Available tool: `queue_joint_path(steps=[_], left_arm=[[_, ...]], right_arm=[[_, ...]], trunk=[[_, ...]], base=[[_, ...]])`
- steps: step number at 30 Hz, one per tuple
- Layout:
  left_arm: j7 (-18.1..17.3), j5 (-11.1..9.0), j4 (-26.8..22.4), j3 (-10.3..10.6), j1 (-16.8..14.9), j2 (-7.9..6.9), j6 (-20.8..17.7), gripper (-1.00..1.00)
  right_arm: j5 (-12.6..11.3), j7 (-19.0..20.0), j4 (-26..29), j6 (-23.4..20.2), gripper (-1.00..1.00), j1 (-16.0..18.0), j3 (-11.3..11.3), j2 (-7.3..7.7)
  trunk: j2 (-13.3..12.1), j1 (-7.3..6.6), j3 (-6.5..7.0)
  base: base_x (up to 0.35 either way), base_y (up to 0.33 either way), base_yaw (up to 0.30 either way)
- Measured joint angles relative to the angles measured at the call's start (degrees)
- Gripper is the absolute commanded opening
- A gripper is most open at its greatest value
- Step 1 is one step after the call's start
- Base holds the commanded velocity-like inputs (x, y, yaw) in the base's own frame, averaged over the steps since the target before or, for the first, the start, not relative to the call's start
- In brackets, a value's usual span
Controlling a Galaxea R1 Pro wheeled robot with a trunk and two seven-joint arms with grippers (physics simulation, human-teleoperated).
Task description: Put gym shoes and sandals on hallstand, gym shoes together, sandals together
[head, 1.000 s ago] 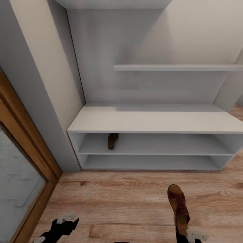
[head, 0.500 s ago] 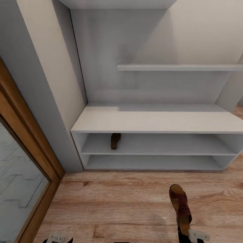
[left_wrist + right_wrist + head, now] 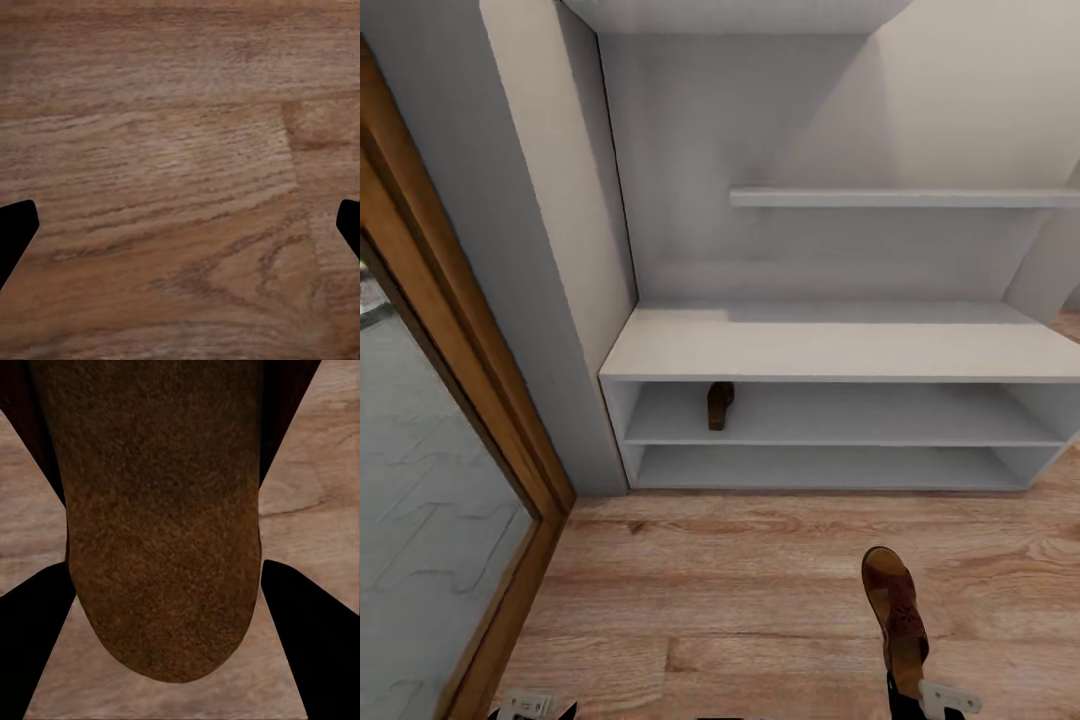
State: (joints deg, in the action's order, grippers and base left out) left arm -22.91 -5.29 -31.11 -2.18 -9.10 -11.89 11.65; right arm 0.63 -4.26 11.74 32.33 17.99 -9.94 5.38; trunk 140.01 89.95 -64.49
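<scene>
1. Right gripper (image 3: 908, 692) clamps the heel of a brown leather open sandal (image 3: 893, 610), toe pointing at the low white two-tier hallstand (image 3: 840, 350).
2. Its mate, the other brown sandal (image 3: 719, 404), lies on the upper tier, ahead and leftward.
3. Left gripper (image 3: 180, 225) hangs spread wide, empty, over wood-plank floor (image 3: 740, 600).

Left wrist view: corridor floor (image 3: 172, 172) spans frame, light brown wood planks, grain running mostly across. Horizontal plank seam near top edge. Short vertical seam at right, upper-middle, darker knot-like patch beside it. Swirled grain figure lower centre-right. Two black fingertips (image 3: 13, 236) of left gripper (image 3: 180, 232) at mid-left and mid-right frame edges, well apart, bare floor between, nothing held.
</scene>
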Motion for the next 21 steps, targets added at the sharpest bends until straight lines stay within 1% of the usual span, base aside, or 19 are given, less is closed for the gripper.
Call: queue_joint_path(steps=[12,16,21], left_arm=[[0.0,0.0,0.0,0.1,0.0,0.09,0.0,1.00],[0.0,0.0,0.0,0.1,0.0,0.10,0.0,1.00],[0.0,0.0,0.0,0.1,0.0,0.11,0.0,1.00]], right_arm=[[0.0,0.0,0.0,0.0,-1.00,0.0,0.0,-0.01],[0.0,0.1,0.0,0.0,-1.00,0.0,0.0,-0.01],[0.0,0.1,0.0,0.0,-1.00,0.0,0.0,-0.01]], trunk=[[0.0,0.00,0.00],[0.0,-0.01,0.00],[0.0,-0.02,0.00]], base=[[-0.253,0.217,0.000],[-0.158,0.087,0.000],[-0.032,0.016,0.000]])
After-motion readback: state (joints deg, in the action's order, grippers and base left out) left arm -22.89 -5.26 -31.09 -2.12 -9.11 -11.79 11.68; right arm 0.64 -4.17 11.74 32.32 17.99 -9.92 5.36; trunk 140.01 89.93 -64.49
